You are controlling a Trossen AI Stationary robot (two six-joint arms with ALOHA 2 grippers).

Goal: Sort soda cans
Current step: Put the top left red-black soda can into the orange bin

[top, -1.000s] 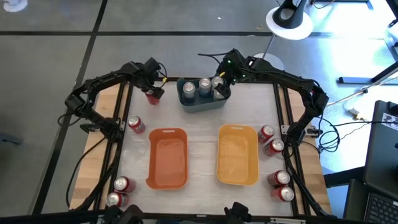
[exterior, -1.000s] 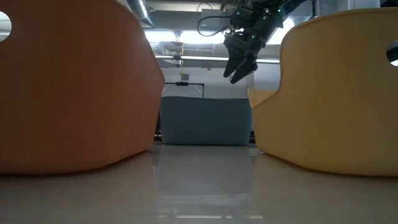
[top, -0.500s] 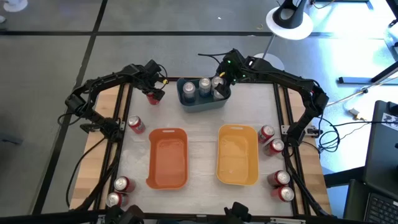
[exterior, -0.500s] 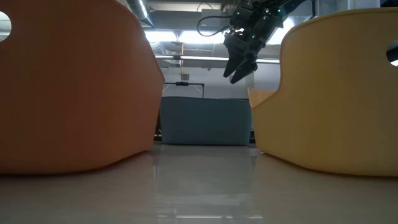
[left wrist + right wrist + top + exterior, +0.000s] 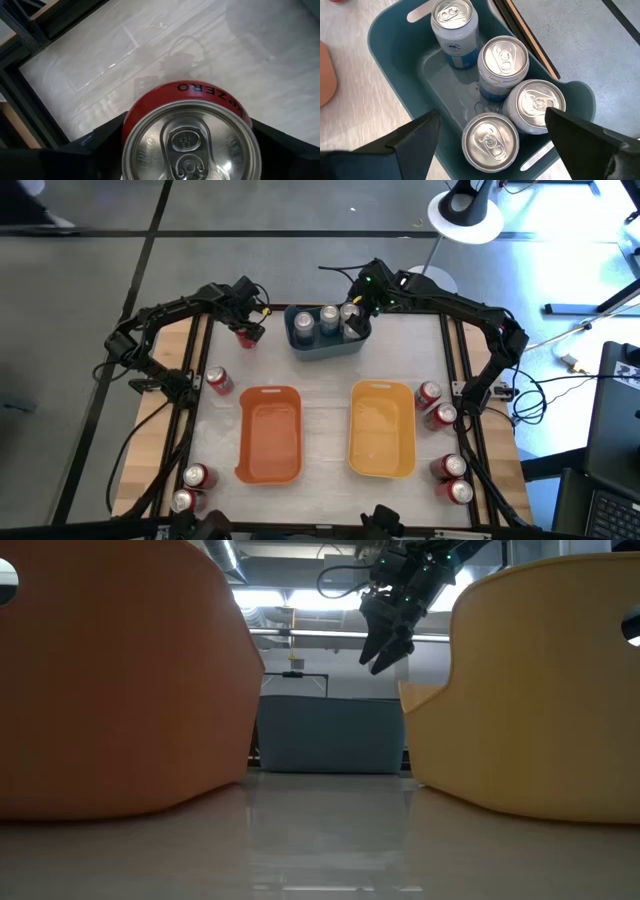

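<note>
My left gripper [image 5: 244, 326] is at the table's far left, shut on a red soda can [image 5: 245, 336] with a silver top [image 5: 189, 145]. My right gripper [image 5: 352, 318] hangs open above the blue-grey bin [image 5: 325, 345] at the far middle, touching nothing. Its fingers [image 5: 415, 137] stand wide apart over several silver-grey cans [image 5: 503, 57] that stand upright on the bin's floor. In the low view the right gripper [image 5: 382, 650] is well above the bin's wall [image 5: 330, 735]. My left gripper pinches the red can's body just under its top rim [image 5: 131, 117], one finger [image 5: 102, 137] on each side. It comes from above, pointing down, and the can stays upright. The can hides its own base, so whether it stands on the table does not show.
An orange bin [image 5: 270, 433] and a yellow bin [image 5: 382, 428] sit side by side mid-table. Red cans stand along the left edge [image 5: 218, 380], [image 5: 198, 477] and the right edge [image 5: 428, 394], [image 5: 448, 466]. Bare tabletop lies between the bins and the blue-grey bin.
</note>
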